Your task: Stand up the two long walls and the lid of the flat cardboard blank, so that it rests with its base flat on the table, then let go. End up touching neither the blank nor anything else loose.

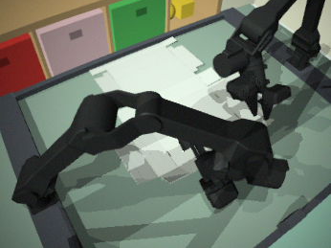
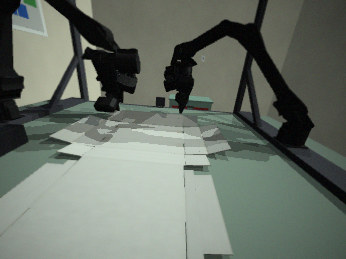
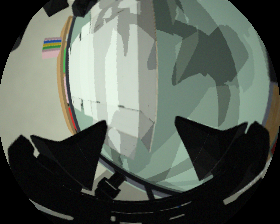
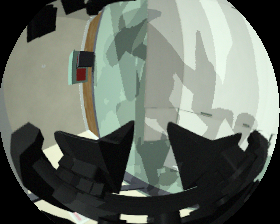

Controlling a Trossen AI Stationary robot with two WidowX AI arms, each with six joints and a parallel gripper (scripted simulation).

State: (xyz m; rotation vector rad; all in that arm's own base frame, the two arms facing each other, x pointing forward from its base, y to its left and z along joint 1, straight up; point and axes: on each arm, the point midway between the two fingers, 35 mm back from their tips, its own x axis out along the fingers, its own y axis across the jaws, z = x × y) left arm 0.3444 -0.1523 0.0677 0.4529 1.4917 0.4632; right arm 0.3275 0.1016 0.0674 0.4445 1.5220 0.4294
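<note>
The white cardboard blank point(image 1: 139, 73) point(image 2: 130, 196) point(image 3: 110, 60) point(image 4: 165, 60) lies spread out on the table, and no panel visibly stands up. My left gripper point(image 1: 198, 170) point(image 2: 181, 110) point(image 3: 141, 122) is wide open and empty, turned sideways near the blank's outer edge; the arm hides part of the blank in the top view. My right gripper point(image 1: 261, 115) point(image 2: 107, 106) point(image 4: 151, 124) is partly open, its fingers apart with nothing held. In the right wrist view the blank's outer edge runs between its fingertips. Whether any finger touches the cardboard cannot be told.
A dark frame point(image 1: 62, 79) rims the table. Behind it stands a shelf with red, pink point(image 1: 74, 41) and green point(image 1: 139, 20) fronts and a yellow block point(image 1: 184, 7). Strong shadows cross the green table top point(image 1: 110, 197). The left arm point(image 1: 191, 121) arches high over the blank.
</note>
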